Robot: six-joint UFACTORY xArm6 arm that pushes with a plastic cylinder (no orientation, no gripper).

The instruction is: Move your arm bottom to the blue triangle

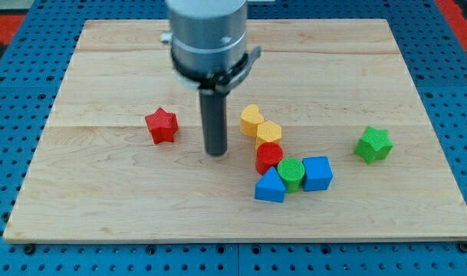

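Observation:
The blue triangle [270,186] lies on the wooden board [103,199], right of centre near the view's bottom. It touches a green cylinder [291,174] on its right and sits just below a red cylinder [269,157]. My tip [215,152] rests on the board to the upper left of the blue triangle, about a block's width from the red cylinder. The tip touches no block. The arm's grey body hangs above it at the view's top.
A blue cube [317,172] sits right of the green cylinder. A yellow heart [251,119] and a yellow hexagon [269,132] lie above the red cylinder. A red star [161,126] is left of the tip. A green star [373,144] is at the right.

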